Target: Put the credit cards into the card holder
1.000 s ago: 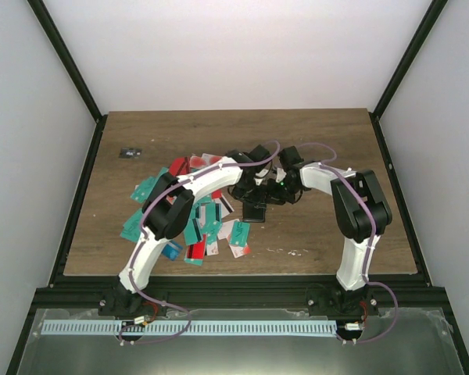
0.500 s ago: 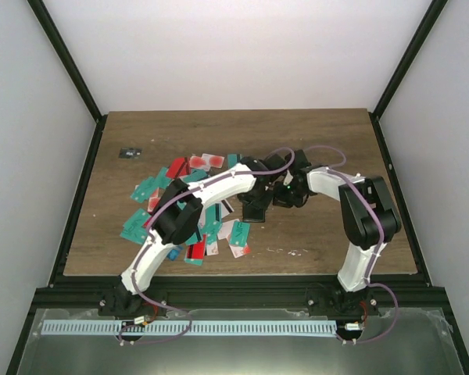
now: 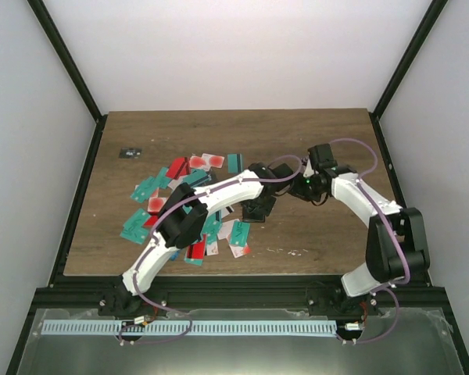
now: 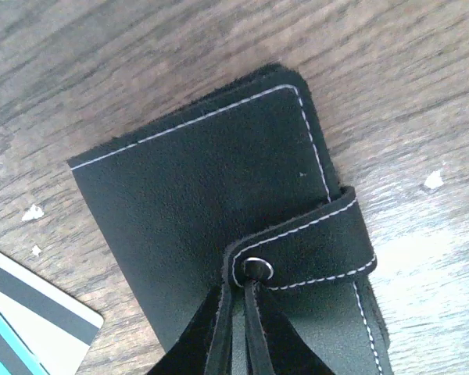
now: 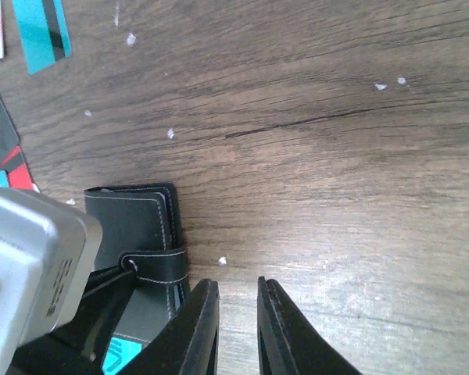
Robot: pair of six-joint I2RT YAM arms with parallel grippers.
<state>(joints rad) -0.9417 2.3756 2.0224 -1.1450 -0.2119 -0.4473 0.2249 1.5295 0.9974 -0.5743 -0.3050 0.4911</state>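
The black card holder (image 3: 258,209) lies folded shut on the wooden table, its tab snapped across the cover (image 4: 211,195). My left gripper (image 4: 246,293) is shut, and its tips rest against the snap on the tab. My right gripper (image 5: 237,293) hovers over bare wood just right of the card holder (image 5: 133,223). Its jaws stand a narrow gap apart with nothing between them. The credit cards (image 3: 187,207), teal, red and white, lie scattered left of the holder. One striped card (image 4: 23,312) lies close to it, and a teal card (image 5: 41,23) lies farther off.
A tiny dark object (image 3: 129,152) sits near the table's back left corner. The table (image 3: 328,234) is ringed by a black frame and white walls. My left arm (image 3: 211,195) stretches over the pile of cards.
My right gripper has drawn back to the right, away from the card holder, and its jaws have parted slightly. My left gripper has barely moved, staying on the holder.
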